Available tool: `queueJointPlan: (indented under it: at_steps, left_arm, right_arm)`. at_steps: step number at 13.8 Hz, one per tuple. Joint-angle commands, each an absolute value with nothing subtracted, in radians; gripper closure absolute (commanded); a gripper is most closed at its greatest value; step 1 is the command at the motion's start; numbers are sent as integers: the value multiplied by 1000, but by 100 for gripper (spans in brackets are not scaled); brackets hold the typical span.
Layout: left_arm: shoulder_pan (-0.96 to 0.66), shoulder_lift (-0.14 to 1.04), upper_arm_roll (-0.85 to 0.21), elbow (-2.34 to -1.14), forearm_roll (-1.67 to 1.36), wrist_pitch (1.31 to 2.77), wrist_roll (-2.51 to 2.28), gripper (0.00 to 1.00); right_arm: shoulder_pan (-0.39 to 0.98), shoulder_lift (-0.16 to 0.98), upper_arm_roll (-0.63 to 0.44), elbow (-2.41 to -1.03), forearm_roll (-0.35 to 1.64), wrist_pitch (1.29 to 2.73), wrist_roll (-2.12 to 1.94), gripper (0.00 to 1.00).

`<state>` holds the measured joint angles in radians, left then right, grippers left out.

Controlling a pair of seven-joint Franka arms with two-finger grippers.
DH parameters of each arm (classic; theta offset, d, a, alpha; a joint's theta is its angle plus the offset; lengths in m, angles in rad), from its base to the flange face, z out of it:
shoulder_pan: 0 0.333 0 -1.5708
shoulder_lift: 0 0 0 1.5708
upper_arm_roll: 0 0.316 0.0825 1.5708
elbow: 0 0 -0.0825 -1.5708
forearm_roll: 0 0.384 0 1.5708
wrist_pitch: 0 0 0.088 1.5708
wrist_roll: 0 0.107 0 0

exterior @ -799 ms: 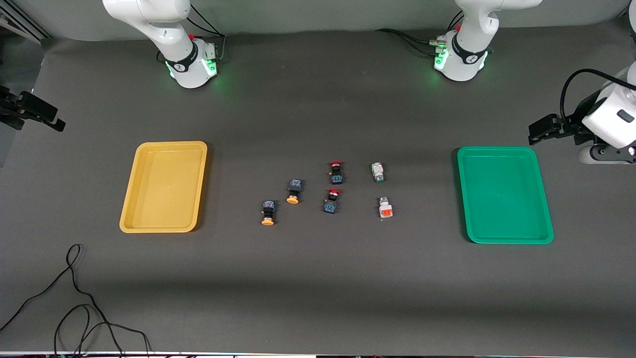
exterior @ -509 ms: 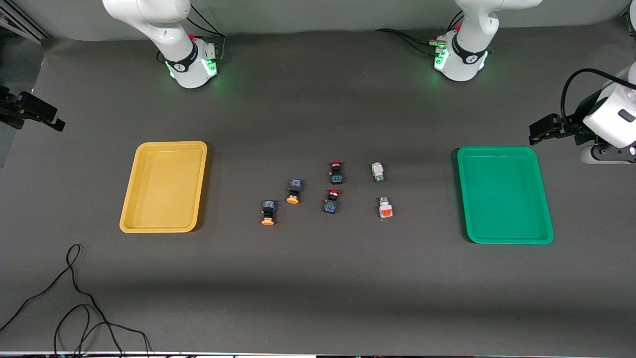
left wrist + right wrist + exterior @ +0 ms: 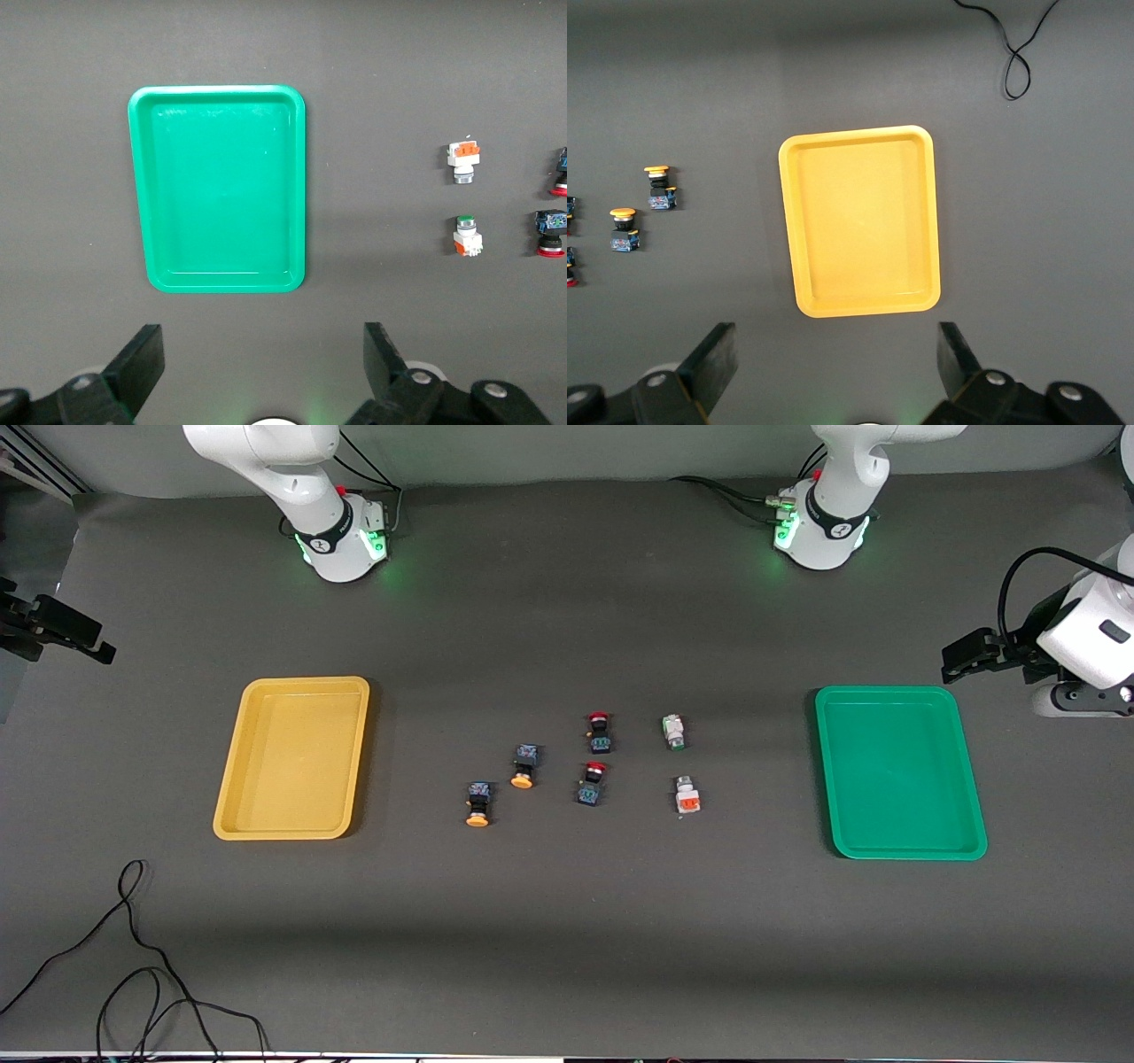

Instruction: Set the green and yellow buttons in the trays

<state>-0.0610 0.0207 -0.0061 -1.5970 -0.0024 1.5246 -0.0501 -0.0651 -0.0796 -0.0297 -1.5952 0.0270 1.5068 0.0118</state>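
Note:
Two dark buttons with orange-yellow caps (image 3: pixel 477 804) (image 3: pixel 524 766) lie mid-table, and also show in the right wrist view (image 3: pixel 657 186) (image 3: pixel 625 228). A white green-tipped button (image 3: pixel 674 732) (image 3: pixel 467 235) and a white button with an orange block (image 3: pixel 687 795) (image 3: pixel 463 161) lie nearer the green tray (image 3: pixel 899 771) (image 3: pixel 217 190), at the left arm's end. The yellow tray (image 3: pixel 292 757) (image 3: pixel 859 221) lies at the right arm's end. Both trays hold nothing. My left gripper (image 3: pixel 261 341) hangs open and empty high over the table beside the green tray. My right gripper (image 3: pixel 835 341) hangs open and empty high beside the yellow tray.
Two dark switches with red caps (image 3: pixel 599 732) (image 3: pixel 591 783) lie between the yellow-capped and the white buttons. A black cable (image 3: pixel 133 957) loops on the table near the front camera at the right arm's end. The arm bases (image 3: pixel 341 540) (image 3: pixel 824 531) stand along the table's edge.
Both wrists at the front view's edges have shifted very slightly. Nothing on the table has moved.

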Motion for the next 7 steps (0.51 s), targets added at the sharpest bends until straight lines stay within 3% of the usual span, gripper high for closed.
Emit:
queueJointPlan:
  at_steps: [1, 7]
  left_arm:
    - [-72, 15, 2, -1594, 5, 1511, -55, 0]
    - [-107, 8, -17, -1663, -3, 1532, -58, 0]
  right_arm:
    - [-63, -43, -32, -1572, 44, 1485, -8, 0]
    - [-31, -29, -32, -1565, 38, 1450, -20, 0]
